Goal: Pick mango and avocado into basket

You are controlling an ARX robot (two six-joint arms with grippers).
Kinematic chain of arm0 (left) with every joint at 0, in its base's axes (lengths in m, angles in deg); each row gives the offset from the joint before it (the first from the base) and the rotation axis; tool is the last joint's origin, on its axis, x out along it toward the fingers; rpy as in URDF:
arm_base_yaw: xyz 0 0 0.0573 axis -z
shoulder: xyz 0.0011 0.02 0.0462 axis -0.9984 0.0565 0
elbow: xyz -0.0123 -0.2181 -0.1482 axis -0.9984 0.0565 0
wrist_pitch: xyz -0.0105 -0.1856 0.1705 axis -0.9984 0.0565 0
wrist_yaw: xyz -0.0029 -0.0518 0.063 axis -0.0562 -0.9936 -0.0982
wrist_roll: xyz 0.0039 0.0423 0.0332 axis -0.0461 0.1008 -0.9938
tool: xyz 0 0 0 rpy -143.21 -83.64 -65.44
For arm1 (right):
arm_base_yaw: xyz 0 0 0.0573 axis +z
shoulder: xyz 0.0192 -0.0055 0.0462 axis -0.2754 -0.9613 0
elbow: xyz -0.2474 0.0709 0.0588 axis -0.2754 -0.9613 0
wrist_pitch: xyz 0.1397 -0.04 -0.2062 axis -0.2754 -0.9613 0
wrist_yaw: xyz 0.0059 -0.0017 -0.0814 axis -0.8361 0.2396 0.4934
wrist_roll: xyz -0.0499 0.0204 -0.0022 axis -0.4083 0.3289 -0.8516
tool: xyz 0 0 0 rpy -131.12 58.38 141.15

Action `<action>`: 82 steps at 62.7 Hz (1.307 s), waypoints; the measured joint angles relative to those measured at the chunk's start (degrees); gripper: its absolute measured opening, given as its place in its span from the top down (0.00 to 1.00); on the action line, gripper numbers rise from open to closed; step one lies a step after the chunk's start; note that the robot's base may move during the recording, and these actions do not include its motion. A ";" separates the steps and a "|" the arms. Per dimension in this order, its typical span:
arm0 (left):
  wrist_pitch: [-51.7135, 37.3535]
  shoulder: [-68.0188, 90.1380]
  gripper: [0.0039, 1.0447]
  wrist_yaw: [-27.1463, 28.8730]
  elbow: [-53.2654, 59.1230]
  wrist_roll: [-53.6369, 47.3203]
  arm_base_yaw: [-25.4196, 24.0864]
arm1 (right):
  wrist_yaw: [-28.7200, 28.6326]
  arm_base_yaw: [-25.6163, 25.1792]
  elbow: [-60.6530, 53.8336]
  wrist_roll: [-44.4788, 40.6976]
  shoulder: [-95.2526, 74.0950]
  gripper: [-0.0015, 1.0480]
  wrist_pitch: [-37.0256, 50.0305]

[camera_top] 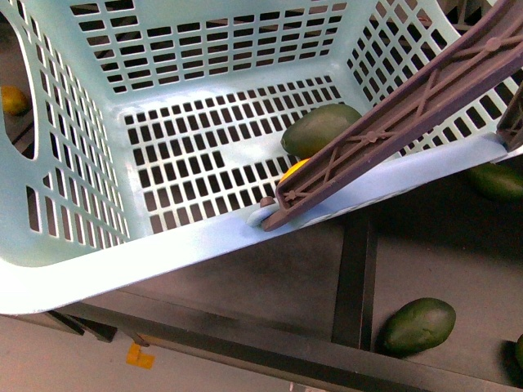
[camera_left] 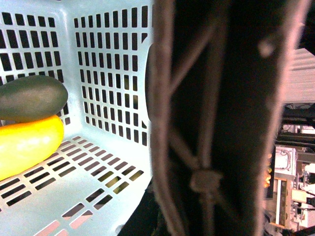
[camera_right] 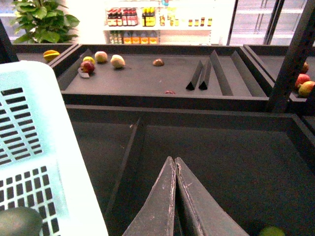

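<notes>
The teal basket (camera_top: 73, 269) fills the front view, tilted. Inside it, the dark green avocado (camera_top: 319, 129) lies against the yellow mango (camera_top: 296, 169), which is mostly hidden behind the brown ribbed handle (camera_top: 392, 122). The left wrist view shows the same avocado (camera_left: 32, 97) resting on the mango (camera_left: 27, 142) on the slotted floor, near the basket wall (camera_left: 108, 73). The handle (camera_left: 216, 123) is blurred and close there, and my left gripper is shut on it, its fingers hidden. My right gripper (camera_right: 174, 160) is shut on nothing over a dark tray, beside the basket (camera_right: 29, 137).
Loose green fruits lie on the dark shelf outside the basket (camera_top: 418, 325) (camera_top: 497, 181), and a yellow fruit (camera_top: 14, 100) shows through the hand hole. Black trays with apples (camera_right: 101, 56) and upright dividers (camera_right: 204, 73) stand behind. A metal post (camera_right: 290, 64) rises on the right.
</notes>
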 joint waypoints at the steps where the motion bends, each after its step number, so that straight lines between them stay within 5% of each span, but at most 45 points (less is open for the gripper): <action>1: 0.00 0.00 0.96 0.11 0.00 -0.04 0.00 | -0.28 -0.39 -0.66 0.00 0.72 0.98 0.00; 38: 0.00 0.00 0.96 -0.04 0.00 -0.04 0.02 | -10.23 -10.84 -11.72 -0.02 20.20 0.98 -8.55; 82: 0.00 0.00 0.96 -0.07 0.00 -0.02 0.02 | -10.71 -11.23 -14.71 -0.04 38.93 0.98 -22.71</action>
